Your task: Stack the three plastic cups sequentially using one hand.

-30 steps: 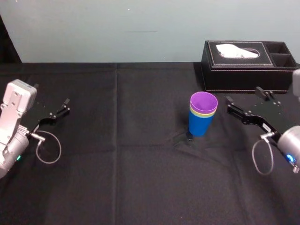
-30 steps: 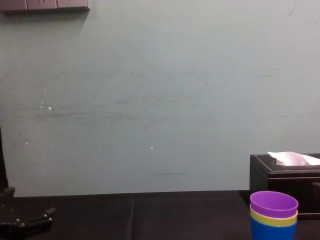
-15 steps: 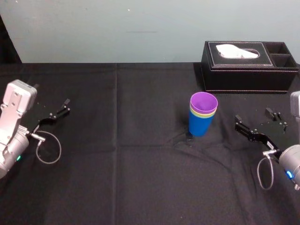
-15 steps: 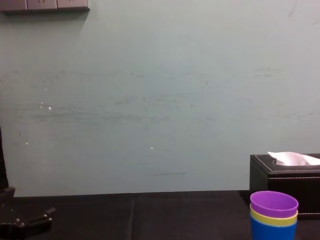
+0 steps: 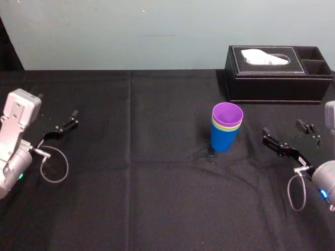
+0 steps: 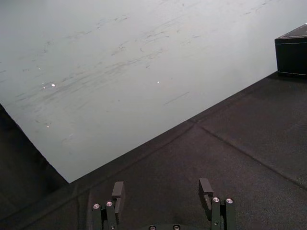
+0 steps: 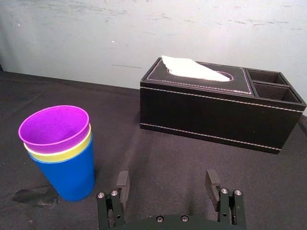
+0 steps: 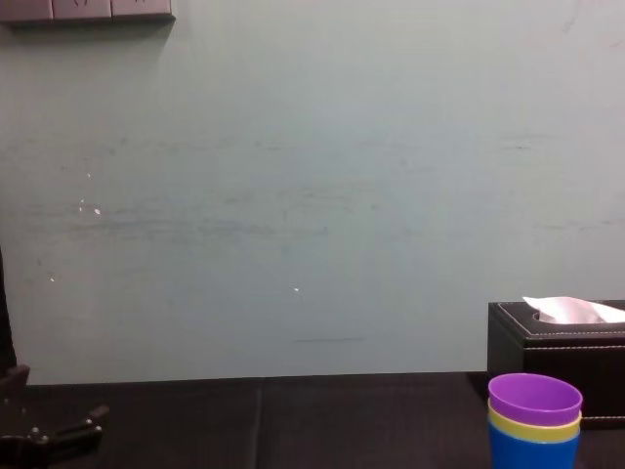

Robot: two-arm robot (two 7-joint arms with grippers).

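Right of the tabletop's (image 5: 146, 183) middle, the three cups stand upright as one nested stack. The blue cup (image 5: 224, 140) is at the bottom, resting on the black cloth. The yellow-green cup (image 7: 60, 153) sits inside it with just a rim band showing. The purple cup (image 5: 227, 113) is innermost, its open mouth uppermost.

Nothing touches the stack. To its right, near but clear of it, the right gripper (image 5: 282, 127) sits low over the tabletop. Its fingers are spread apart with nothing between them, and in the right wrist view they point toward the bare cloth between the stack and the tissue box (image 5: 277, 78).

That black stitched box lies behind and to the right of the cups, close to the pale wall. A white tissue (image 7: 192, 68) rises from its slot, and two open compartments sit at its far right end.

Well apart, at the tabletop's left side, the left gripper (image 6: 161, 189) is idle, its fingers also apart and empty.
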